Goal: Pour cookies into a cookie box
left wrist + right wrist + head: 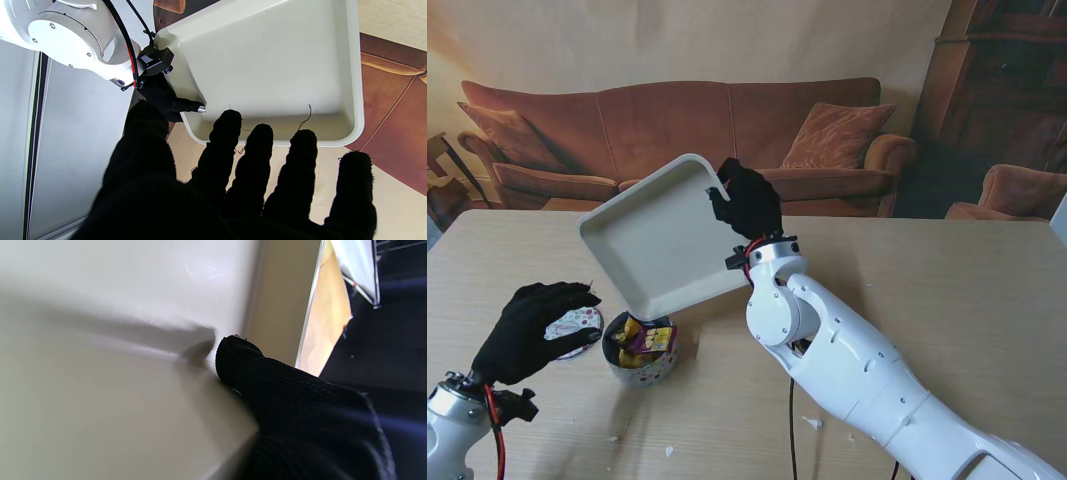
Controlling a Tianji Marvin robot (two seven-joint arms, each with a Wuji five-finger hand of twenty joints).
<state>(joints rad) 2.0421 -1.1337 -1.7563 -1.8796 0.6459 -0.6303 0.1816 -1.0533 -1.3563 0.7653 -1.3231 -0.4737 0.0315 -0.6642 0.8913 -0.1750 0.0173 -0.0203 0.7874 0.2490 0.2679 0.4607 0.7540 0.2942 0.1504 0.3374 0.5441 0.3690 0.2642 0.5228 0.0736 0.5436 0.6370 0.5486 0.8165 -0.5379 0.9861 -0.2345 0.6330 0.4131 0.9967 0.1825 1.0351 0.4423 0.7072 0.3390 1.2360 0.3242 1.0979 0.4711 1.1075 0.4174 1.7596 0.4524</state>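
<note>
My right hand (749, 201) is shut on the far right rim of a white square tray (659, 240), held steeply tilted with its low corner over the cookie box (641, 352). The tray's inside (267, 66) shows bare. The round patterned box stands on the table and holds several wrapped cookies (647, 340). My left hand (524, 328) hovers open to the left of the box, fingers (257, 160) spread, over the box's patterned lid (577, 330). In the right wrist view mostly the tray's wall (116, 323) and a black thumb (240, 363) show.
The wooden table (947, 290) stretches away to the right. A brown sofa (677, 130) stands behind its far edge, an armchair (1022, 190) at the far right. A few white crumbs (817, 423) lie near my right forearm.
</note>
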